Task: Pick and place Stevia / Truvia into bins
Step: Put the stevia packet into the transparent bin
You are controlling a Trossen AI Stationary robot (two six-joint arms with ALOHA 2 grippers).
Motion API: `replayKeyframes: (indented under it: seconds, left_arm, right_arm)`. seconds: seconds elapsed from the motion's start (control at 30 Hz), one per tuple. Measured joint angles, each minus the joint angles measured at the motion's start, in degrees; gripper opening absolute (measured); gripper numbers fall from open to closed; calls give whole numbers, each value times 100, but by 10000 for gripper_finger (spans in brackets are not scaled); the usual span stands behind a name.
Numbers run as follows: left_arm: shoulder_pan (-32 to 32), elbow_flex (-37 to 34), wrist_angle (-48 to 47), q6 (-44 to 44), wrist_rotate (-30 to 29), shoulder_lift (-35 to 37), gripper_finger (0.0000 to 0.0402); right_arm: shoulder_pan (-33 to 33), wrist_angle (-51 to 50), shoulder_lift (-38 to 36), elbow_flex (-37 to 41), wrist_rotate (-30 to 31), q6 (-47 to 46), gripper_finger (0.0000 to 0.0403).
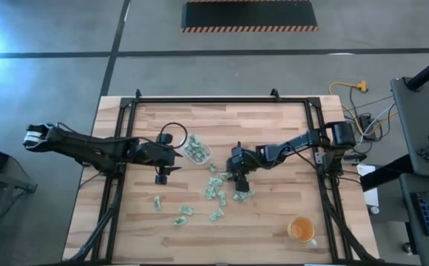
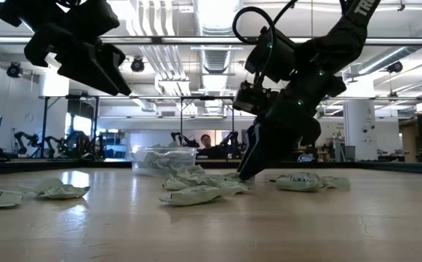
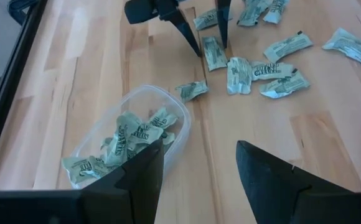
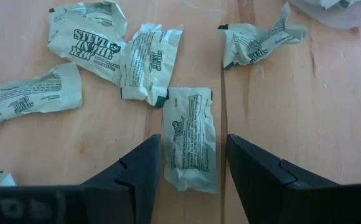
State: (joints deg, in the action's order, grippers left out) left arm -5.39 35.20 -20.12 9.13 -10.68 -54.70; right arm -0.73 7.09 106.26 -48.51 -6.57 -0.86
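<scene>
We judge the Stevia packets (image 4: 190, 138) light, thin and crumpled, soft paper that slides easily on the wooden table (image 1: 274, 229); the best hold looks like a pinch across the narrow width at mid-length, fingertips pressed flat to the wood; the packets lie scattered near the table's middle, and many already sit in the clear tub (image 3: 134, 134); our right gripper (image 4: 190, 163) is down at the table with its fingers spread, one on each side of a single packet, straddling it but not yet pinching it, so it holds nothing; our left gripper (image 3: 199, 168) hovers above the table just beside the tub, fingers apart and empty; the orange cup (image 1: 301, 230) stands well apart
</scene>
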Motion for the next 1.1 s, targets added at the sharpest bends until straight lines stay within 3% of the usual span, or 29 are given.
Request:
replayKeyframes:
  seconds: [0.63,0.97,1.1]
  left_arm:
    - [-2,0,-50,4,0,0,185]
    - [-2,0,-48,22,0,0,185]
    - [-2,0,-44,22,0,0,185]
  right_arm:
    - [2,-913,-106,-395,283,363,30]
    - [0,-774,-192,-1107,1132,1169,13]
    - [-59,37,-80,-1272,1408,1528,13]
